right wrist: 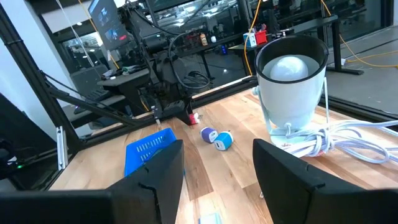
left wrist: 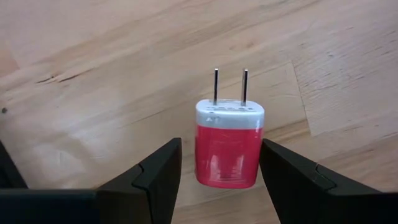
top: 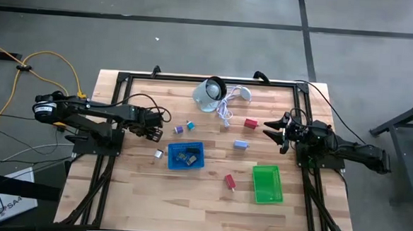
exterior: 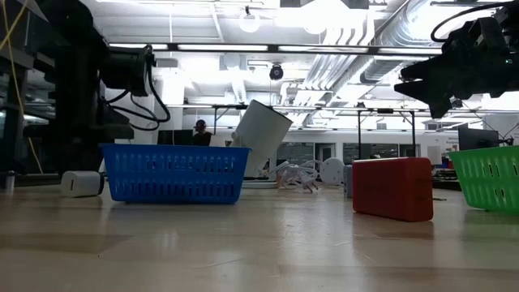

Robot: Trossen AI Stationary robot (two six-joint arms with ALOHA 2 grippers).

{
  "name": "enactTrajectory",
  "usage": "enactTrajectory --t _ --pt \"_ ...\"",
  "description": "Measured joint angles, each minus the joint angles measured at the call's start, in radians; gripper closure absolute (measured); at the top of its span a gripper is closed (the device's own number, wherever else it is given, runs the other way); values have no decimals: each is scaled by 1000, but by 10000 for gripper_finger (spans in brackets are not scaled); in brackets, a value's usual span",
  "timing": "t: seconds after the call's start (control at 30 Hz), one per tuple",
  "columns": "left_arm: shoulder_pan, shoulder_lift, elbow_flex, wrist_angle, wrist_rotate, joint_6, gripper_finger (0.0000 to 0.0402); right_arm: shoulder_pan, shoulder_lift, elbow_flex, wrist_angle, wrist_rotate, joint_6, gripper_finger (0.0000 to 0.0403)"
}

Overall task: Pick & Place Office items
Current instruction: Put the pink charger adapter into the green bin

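The left claw [left wrist: 217,171] is closing around a red charger [left wrist: 228,146], prongs pointing away, its fingers [left wrist: 158,177] on both sides above the worktop [top: 145,197] at about 9 o'clock. The right claw [top: 271,128] hangs open at 3 o'clock, holding nothing, near a red block [top: 250,123]. The blue basket [top: 186,156] at centre holds dark pieces; the green basket [top: 266,184] sits at 5 o'clock. Purple and blue bits [top: 184,127] lie between.
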Motion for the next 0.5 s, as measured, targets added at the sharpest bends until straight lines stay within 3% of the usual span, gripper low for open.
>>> enactTrajectory --t 0.5 --pt "0 0 0 -1 0 -2 259 0 0 0 0 0 0 224"
